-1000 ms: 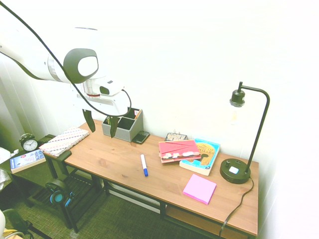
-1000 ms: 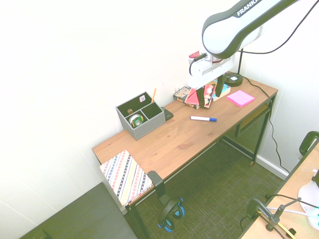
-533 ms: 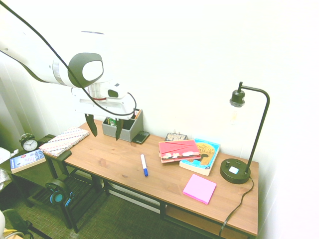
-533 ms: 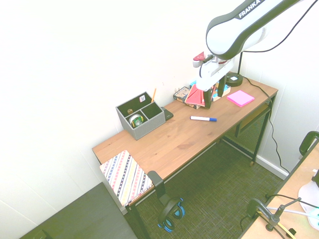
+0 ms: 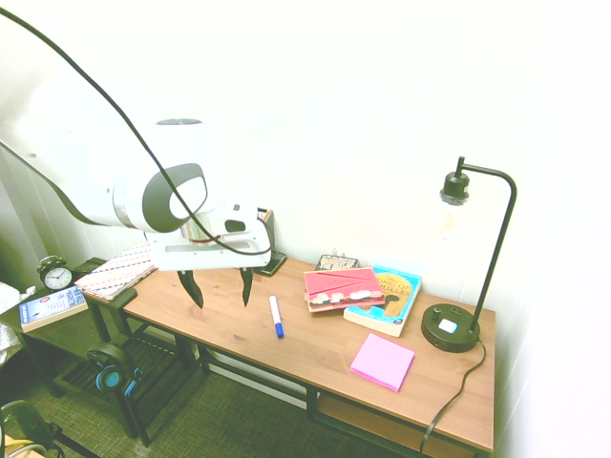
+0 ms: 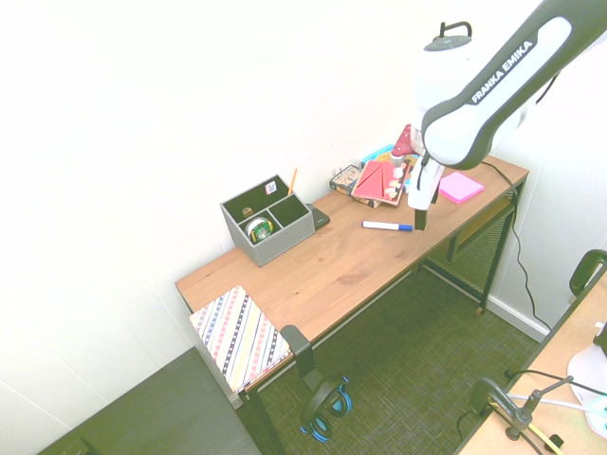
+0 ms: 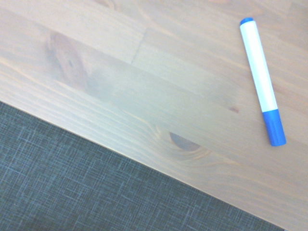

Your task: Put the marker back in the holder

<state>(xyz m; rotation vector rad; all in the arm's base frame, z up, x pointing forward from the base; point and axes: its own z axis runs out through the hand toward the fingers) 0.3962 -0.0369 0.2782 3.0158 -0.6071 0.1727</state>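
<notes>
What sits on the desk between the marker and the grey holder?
A dark flat item: in the second exterior view it lies beside the holder, on the side toward the marker.

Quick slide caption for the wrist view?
Blue-capped marker lying flat on the wooden desk near its front edge, ungrasped.

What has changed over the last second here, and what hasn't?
The gripper has come down from in front of the holder toward the marker and rolled, fingers open and empty. The marker lies flat on the desk, untouched; nothing else has moved.
</notes>
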